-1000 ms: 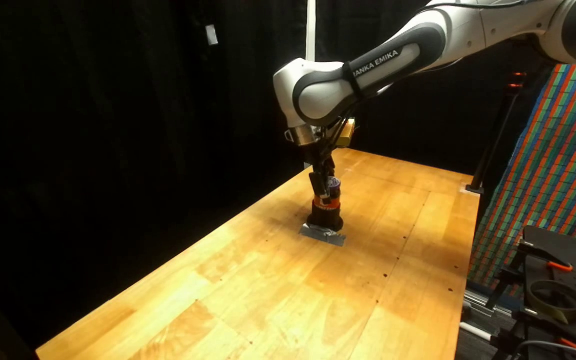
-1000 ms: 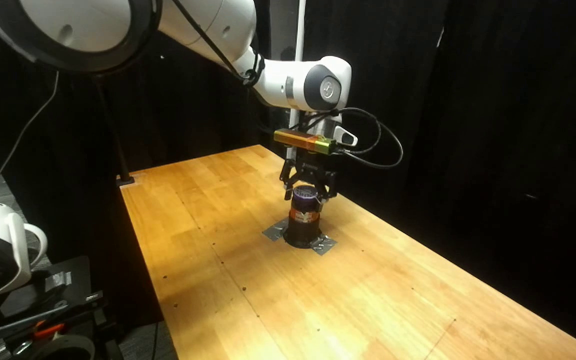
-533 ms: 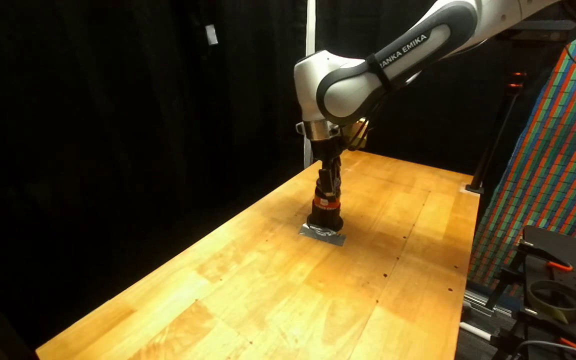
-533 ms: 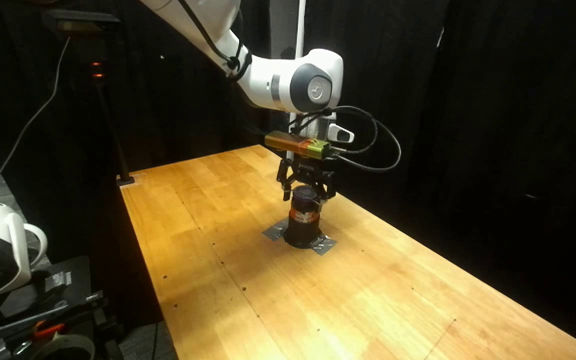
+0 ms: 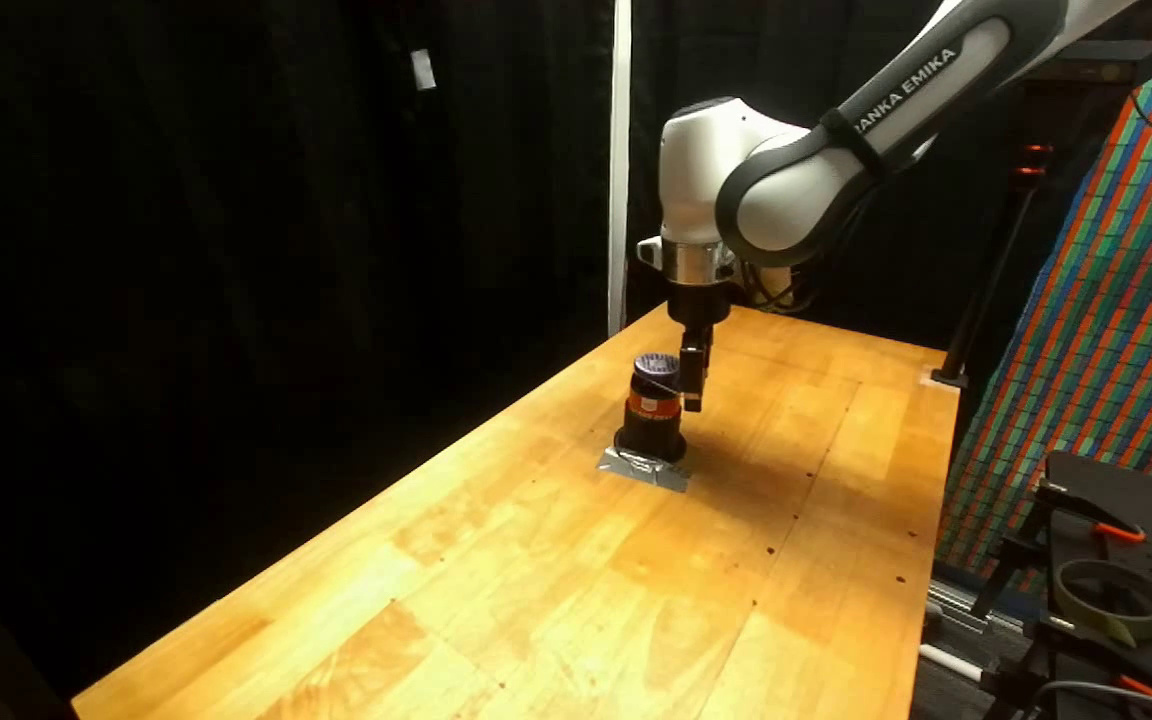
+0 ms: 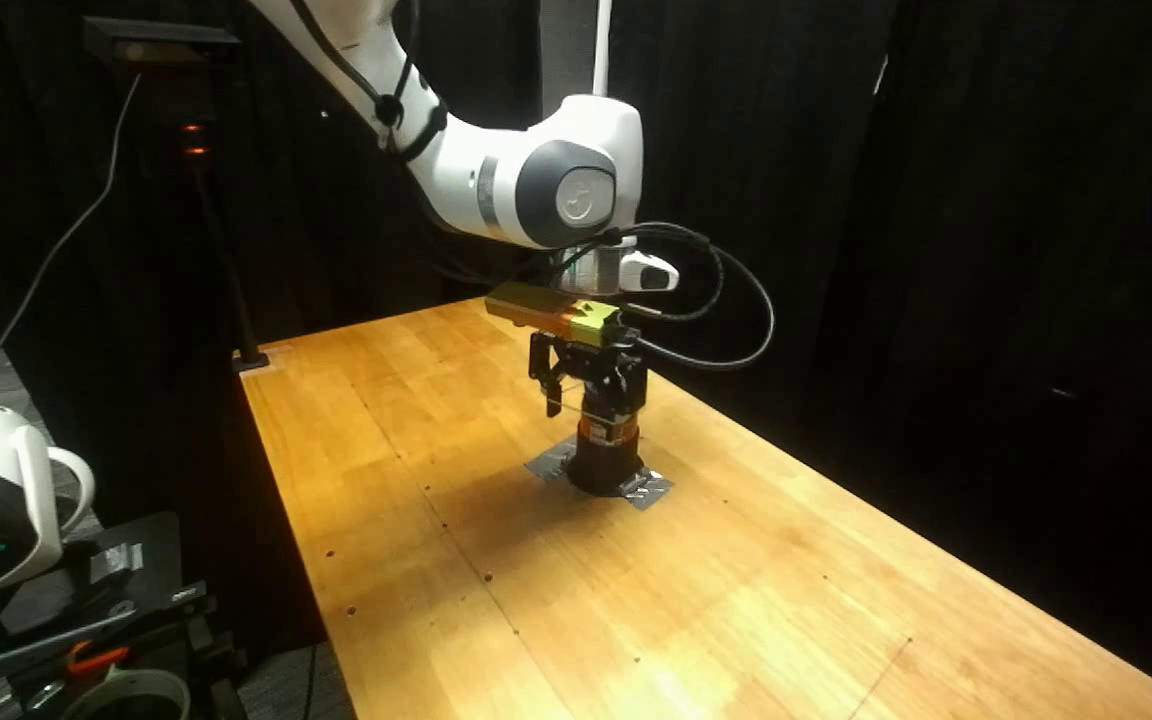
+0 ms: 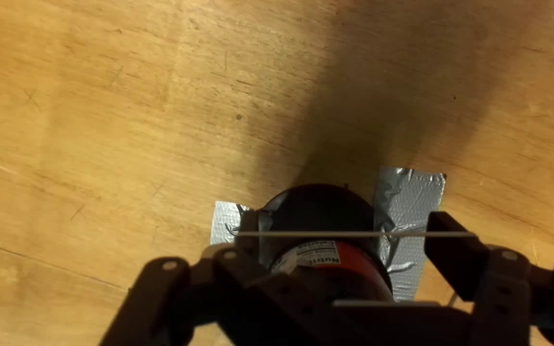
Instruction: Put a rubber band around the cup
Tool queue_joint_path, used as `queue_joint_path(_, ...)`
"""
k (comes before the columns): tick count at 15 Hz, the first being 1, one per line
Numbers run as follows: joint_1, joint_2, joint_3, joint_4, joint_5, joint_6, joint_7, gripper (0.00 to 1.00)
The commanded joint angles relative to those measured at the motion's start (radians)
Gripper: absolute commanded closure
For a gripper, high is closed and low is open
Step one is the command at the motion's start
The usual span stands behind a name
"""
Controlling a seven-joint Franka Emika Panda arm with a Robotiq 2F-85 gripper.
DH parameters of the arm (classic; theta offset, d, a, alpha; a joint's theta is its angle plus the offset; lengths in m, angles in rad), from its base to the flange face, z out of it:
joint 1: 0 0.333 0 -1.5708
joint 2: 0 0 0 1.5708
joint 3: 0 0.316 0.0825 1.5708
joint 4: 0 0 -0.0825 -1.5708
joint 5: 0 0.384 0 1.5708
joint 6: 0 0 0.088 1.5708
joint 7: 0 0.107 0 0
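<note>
Cup [image 5: 653,405] stands upright, axis vertical, just left of the gripper [image 5: 697,396] in an exterior view, jaws spread, rubber band [image 7: 354,234] strung taut between them.

A robotics lab, it appears: a white robot arm [image 5: 701,170] hangs over a wooden table [image 5: 556,610] dotted with holes [image 5: 770,550], black curtains [image 5: 286,250] drape behind, and a perforated black bench [image 5: 1096,485] holds a tape roll [image 5: 1141,625].
</note>
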Motion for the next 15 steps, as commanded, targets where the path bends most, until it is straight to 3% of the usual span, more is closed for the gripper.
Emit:
queue_joint_path(1,-0.021,-0.137,0.004,-0.214,-0.014,0.161,0.011,0.42)
queue_joint_path(6,-0.020,-0.207,-0.018,-0.371,-0.043,0.412,0.039,0.78)
queue_joint_path(9,-0.001,-0.229,-0.053,-0.460,-0.091,0.595,0.093,0.84)
queue_joint_path(15,0.092,-0.216,-0.212,-0.596,-0.213,0.973,0.206,0.78)
